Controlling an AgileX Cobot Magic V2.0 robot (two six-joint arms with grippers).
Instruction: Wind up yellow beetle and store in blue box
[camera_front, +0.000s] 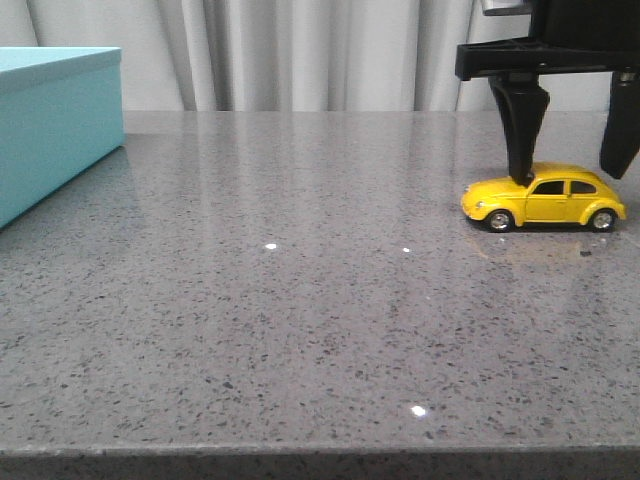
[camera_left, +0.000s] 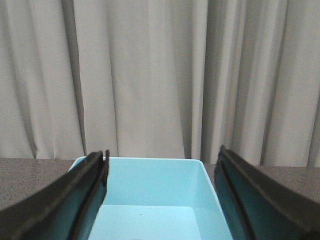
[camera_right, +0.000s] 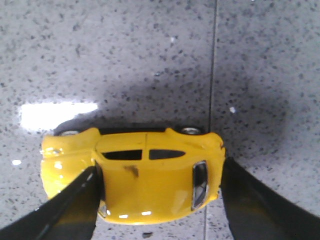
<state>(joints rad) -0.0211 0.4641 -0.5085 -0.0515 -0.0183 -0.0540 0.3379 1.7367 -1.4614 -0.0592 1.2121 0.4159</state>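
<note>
A yellow toy car (camera_front: 545, 198) sits on all four wheels at the right side of the speckled grey table (camera_front: 300, 300), its nose toward the blue box (camera_front: 55, 125), which stands well apart at the far left. The car looks small, hard and glossy, likely light for its size and apt to slip or roll if pinched on its curved roof. The flatter doors look like the surer hold, with the wheels kept down for the pull-back that winds it.

The right gripper (camera_front: 568, 165) hangs over the car with its fingers spread, straddling it lengthwise. One finger comes down at the bonnet and appears to touch it; the other stands just off the tail. Nothing is clamped yet. The left gripper (camera_left: 160, 200) is held level, short of the open box, fingers wide apart and empty.
</note>
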